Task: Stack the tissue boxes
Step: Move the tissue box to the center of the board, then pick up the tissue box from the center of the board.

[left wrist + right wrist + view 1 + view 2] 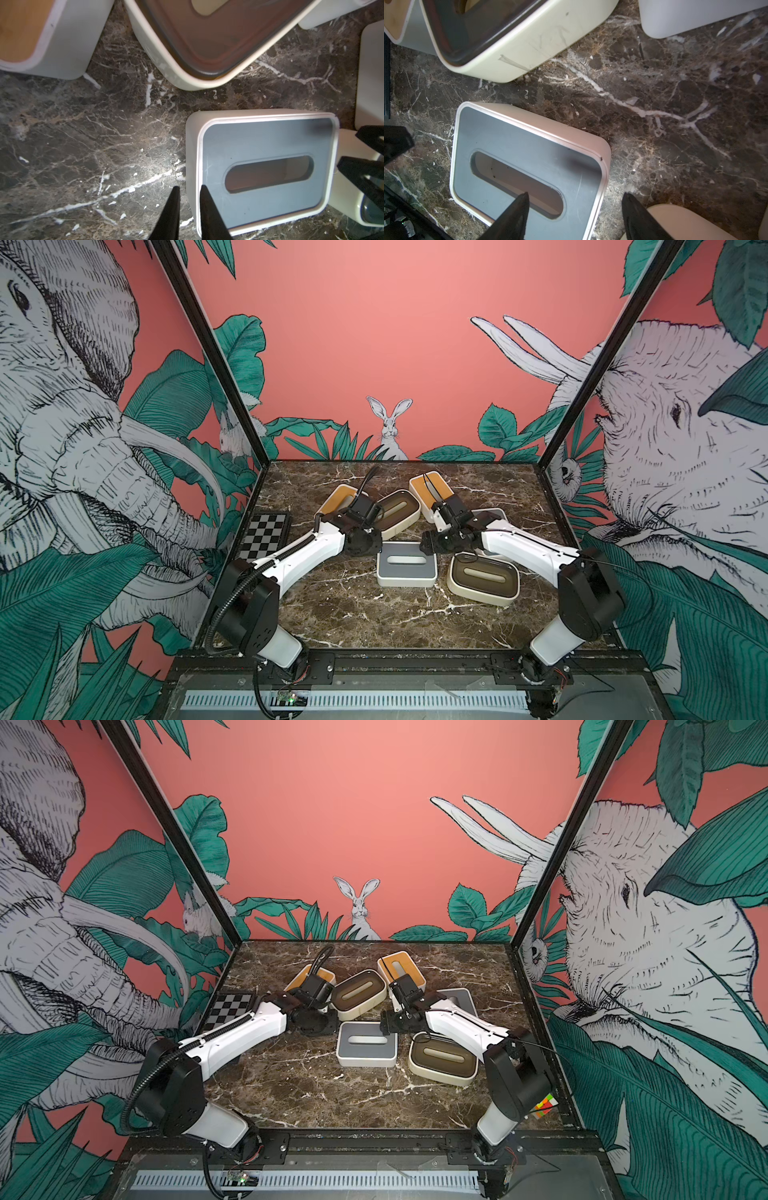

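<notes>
Okay, left fingers (pixel 207 209) slightly open, empty, over bare counter (pixel 353 614) just beside the front grey box (pixel 406 570). Right fingers (pixel 518 212) spread, straddling that box's end wall, one tip over its slot. Near brown box (pixel 484 578) sits close on its right. Far brown box (pixel 399 506), left tan box (pixel 336 499), right tan box (pixel 440 485) and rear grey box (pixel 461 999) crowd behind. Checkerboard (pixel 266 537) at left edge.

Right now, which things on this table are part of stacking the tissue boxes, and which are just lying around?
For the job:
front grey-lidded tissue box
rear grey-lidded tissue box
front brown-lidded tissue box
rear brown-lidded tissue box
left tan-lidded tissue box
right tan-lidded tissue box

Just lying about:
checkerboard
multicoloured cube
</notes>
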Controlling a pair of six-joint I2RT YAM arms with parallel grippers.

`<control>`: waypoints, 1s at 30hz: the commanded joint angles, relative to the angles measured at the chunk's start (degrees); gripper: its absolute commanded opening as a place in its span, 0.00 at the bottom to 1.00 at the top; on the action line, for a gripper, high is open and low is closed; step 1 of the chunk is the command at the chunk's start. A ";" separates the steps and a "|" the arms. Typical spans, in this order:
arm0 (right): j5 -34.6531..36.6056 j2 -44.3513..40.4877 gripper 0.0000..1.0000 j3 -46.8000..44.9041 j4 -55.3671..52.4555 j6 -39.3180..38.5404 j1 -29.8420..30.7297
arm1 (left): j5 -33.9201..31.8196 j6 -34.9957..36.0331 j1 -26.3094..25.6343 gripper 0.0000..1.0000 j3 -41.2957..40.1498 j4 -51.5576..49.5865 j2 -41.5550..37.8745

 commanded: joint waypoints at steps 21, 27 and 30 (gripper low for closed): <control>-0.62 7.17 0.81 13.68 0.03 -4.07 -0.11 | 0.43 13.11 9.29 0.41 16.78 -4.76 12.69; -1.97 5.35 0.81 12.52 1.86 -4.05 -0.11 | -7.83 29.07 12.13 0.44 30.88 -12.66 21.21; -3.48 4.48 0.81 11.40 3.19 -3.76 -0.07 | -5.10 36.61 13.86 0.44 37.45 -18.42 26.98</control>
